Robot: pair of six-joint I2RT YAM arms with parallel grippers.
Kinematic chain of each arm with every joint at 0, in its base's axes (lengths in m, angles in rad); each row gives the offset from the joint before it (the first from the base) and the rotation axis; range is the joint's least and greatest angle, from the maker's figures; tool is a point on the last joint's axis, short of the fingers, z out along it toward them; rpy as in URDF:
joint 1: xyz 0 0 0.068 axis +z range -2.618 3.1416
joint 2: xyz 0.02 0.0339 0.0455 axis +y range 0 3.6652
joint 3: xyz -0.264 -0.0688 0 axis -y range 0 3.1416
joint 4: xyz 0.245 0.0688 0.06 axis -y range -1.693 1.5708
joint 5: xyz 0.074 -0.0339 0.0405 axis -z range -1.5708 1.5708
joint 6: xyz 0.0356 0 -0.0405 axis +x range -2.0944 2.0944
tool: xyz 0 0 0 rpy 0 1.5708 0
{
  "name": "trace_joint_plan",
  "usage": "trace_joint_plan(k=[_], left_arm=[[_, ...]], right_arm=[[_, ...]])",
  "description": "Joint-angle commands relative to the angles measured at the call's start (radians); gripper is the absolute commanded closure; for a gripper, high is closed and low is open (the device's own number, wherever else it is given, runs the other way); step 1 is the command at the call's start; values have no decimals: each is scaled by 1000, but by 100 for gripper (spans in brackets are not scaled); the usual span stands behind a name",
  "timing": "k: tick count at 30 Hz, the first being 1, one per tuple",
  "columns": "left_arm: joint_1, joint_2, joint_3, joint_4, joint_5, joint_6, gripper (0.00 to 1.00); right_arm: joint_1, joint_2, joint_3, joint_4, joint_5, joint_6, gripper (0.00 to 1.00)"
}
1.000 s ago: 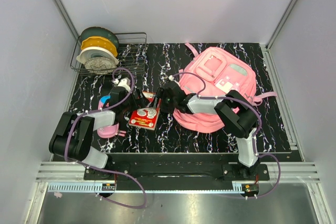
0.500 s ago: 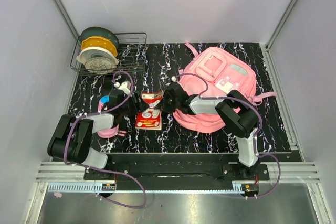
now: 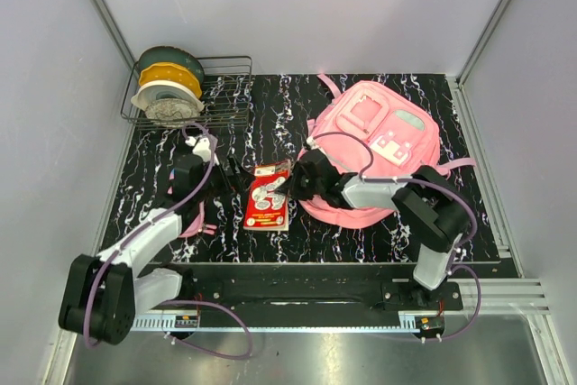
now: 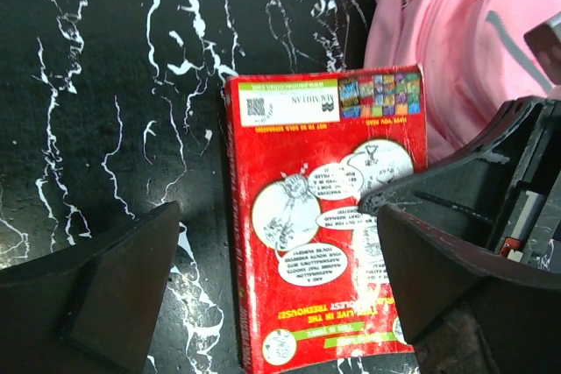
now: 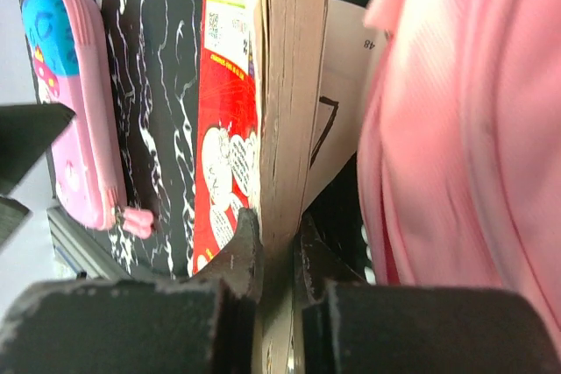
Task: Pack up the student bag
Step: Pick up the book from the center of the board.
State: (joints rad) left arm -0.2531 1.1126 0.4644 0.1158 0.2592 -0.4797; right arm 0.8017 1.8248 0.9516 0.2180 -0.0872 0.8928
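The student bag [image 3: 383,137], a large pink backpack, lies at the right of the black marble table; it also fills the right of the right wrist view [image 5: 473,129]. A red book [image 3: 269,196] lies just left of it. My right gripper [image 3: 302,182] is shut on the book's page edge [image 5: 280,129], lifting that side off the table. Its fingers [image 5: 241,251] press both faces of the book. My left gripper [image 3: 234,171] stands open to the left of the book. In the left wrist view the book [image 4: 324,216] lies between and beyond its wide fingers [image 4: 114,286].
A pink-and-blue pencil case [image 5: 74,111] lies left of the book, mostly under my left arm in the top view. A wire dish rack with plates and bowls stands at the back left. Grey walls enclose the table.
My right gripper has closed on the book's edge and tipped it up. The book has turned lengthwise and shifted right toward the bag. My left arm has drawn back, its gripper open.
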Motion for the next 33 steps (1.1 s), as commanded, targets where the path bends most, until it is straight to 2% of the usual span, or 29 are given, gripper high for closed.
trace_joint_plan(k=[1,6,9,13,17,21,28,33], left_arm=[[9,-80,19,-48,-6,39,1],[11,-128,-24,-15,83,6,1],[12,-195,-85,76,144,-58,1],[11,-305,-144,120,150,-148,1],[11,-370,-203,171,152,-226,1],[9,-398,-299,380,167,-351,1],[5,-402,-331,423,141,-359,1],[3,-358,-351,573,175,-408,1]], right_arm=[[5,-134,-60,139,-3,12,100],[4,-228,-112,205,-6,40,100],[2,-275,-135,228,46,54,100],[2,-312,-158,273,113,61,100],[-10,-315,-149,345,106,75,100],[-12,-309,-143,392,113,103,100],[-13,-314,-160,457,103,132,100],[-13,-309,-172,481,89,161,100]])
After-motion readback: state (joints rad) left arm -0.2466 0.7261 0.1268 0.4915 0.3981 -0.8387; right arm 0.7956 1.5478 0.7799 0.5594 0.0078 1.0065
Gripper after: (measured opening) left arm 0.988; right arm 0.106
